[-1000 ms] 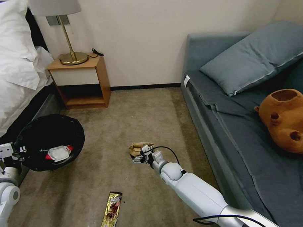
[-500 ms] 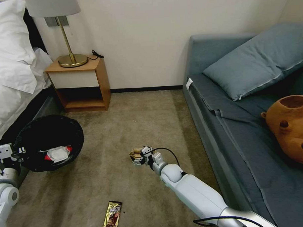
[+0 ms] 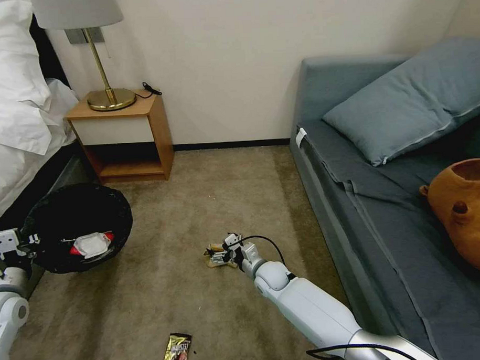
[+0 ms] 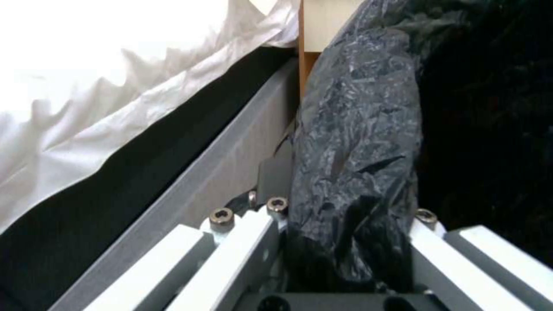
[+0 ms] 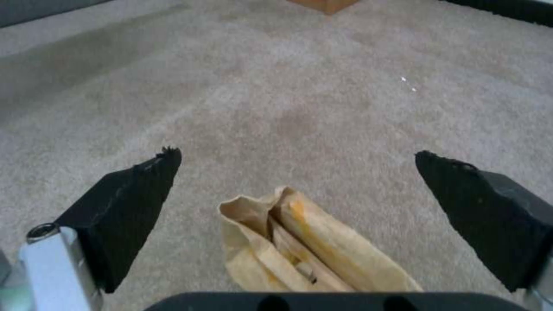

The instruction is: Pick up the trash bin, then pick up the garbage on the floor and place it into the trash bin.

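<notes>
While my left fingers stay clenched on the crinkled black liner at the rim of the trash bin, the bin hangs tilted just off the carpet, its mouth turned toward me so that the red-and-white snack packet lying inside it shows. The bin is close beside the dark bed base, below the white bedding, and nearer to me than the wooden nightstand that carries the brass lamp. Out from the bin, across the bare carpet toward the grey-blue sofa, lies the tan paper bag, crumpled and folded flat on the floor. My right gripper is down at that bag with its black fingers released and spread wide, one on each side of the bag, neither touching it; the bag sits in the gap between them, its open end pointing away from my wrist. Farther from the bin again, near the lower edge of the head view and well apart from the bag, the gold-brown candy wrapper lies flat on the carpet. On the sofa, a long way from the bin, rests a blue-grey pillow, and beside it a brown plush bear.
</notes>
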You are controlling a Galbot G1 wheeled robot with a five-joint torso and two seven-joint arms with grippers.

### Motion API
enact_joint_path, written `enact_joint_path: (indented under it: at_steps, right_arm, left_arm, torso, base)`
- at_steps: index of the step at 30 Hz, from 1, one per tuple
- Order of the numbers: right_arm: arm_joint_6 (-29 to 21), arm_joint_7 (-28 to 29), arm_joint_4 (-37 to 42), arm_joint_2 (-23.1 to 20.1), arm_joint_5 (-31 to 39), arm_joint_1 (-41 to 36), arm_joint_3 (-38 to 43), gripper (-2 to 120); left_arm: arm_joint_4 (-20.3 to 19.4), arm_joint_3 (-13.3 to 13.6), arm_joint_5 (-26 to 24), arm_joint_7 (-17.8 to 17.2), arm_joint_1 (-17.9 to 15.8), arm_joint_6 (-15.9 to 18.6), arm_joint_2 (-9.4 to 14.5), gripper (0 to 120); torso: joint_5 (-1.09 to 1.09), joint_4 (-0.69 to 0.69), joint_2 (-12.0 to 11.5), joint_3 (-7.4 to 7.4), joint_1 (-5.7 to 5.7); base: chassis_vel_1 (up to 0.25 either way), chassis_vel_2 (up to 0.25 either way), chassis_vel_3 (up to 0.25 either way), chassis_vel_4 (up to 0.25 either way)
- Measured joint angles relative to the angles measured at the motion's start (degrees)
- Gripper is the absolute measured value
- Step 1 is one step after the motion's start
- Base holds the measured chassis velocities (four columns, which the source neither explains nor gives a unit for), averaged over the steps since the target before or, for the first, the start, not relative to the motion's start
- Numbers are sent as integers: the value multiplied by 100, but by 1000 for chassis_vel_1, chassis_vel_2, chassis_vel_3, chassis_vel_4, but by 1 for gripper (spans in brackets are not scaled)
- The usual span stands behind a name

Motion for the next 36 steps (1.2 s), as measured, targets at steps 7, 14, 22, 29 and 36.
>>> enact_joint_path:
  at_steps: [7,14,22,29,36]
  right_arm:
    - [-114,-490,141,-178,-194,227,-280,100]
    - [-9,-1161,239,-245,-1271,316,-405,100]
    - [668,-2494,264,-186,-2272,216,-414,100]
    - [1507,-3774,269,33,-3947,202,-280,100]
    - [2259,-4052,20,431,-5233,69,-53,100]
  left_arm:
    - [19,14,-27,12,-26,2,39,3]
    - [12,21,-100,4,-63,134,93,3]
    - [-147,138,-204,-310,-263,387,-9,3]
    - [-130,357,-186,-461,-632,521,-113,3]
    - [-89,386,-77,-400,-632,469,-229,3]
  torso:
    - [0,-1,0,0,0]
    - [0,0,0,0,0]
    - [-2,0,0,0,0]
    - [-1,-1,-1,0,0]
    - [-2,-1,-1,0,0]
  base:
    - [-74,63,73,-70]
    - [-17,20,22,-10]
    - [0,0,0,0]
    - [0,0,0,0]
    - [0,0,0,0]
